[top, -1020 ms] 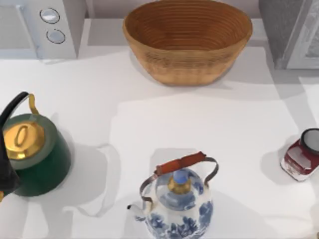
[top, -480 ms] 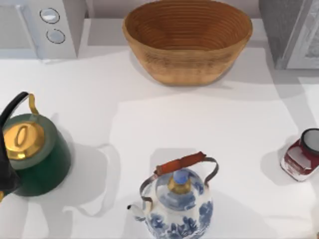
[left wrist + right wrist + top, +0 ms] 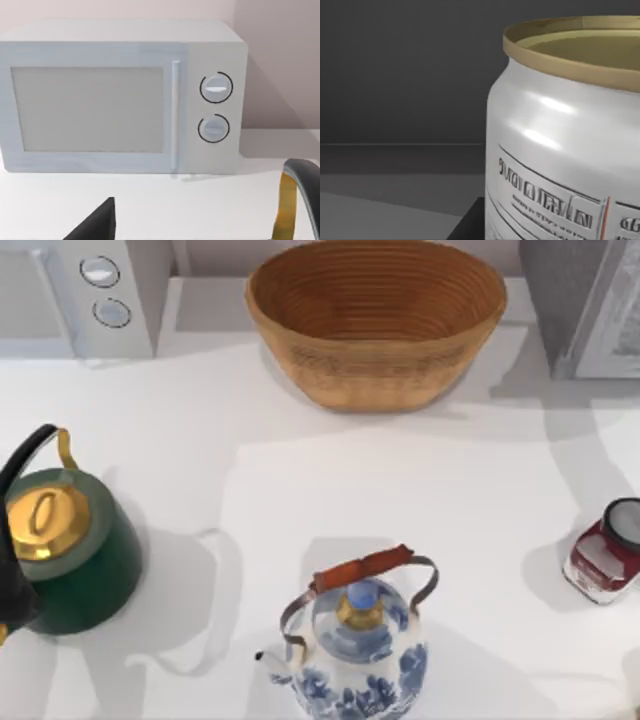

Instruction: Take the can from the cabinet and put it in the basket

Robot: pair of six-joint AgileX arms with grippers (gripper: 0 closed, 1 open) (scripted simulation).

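Moved since earlier: only shadows near the grey-sided cabinet (image 3: 575, 300) at 1 o'clock. Top view: tan woven wicker basket (image 3: 376, 315) at 12 o'clock, empty; delivery outstanding. Left wrist view: white two-dial appliance (image 3: 122, 95); left arm parked, grip state undeterminable. Right wrist view: silver-white metal can (image 3: 565, 135) close ahead in dark interior; right grip state undeterminable.

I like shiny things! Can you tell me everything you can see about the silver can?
The can looks like shiny silver-white metal with bright highlights on its rounded shoulder. A dull gold rim rings its top. Dark printed lettering and a thin red line run across its side. It stands upright, very close to the right wrist camera, with dark grey walls behind it. A dark edge shows beside its lower part; what it stands on can't be told.
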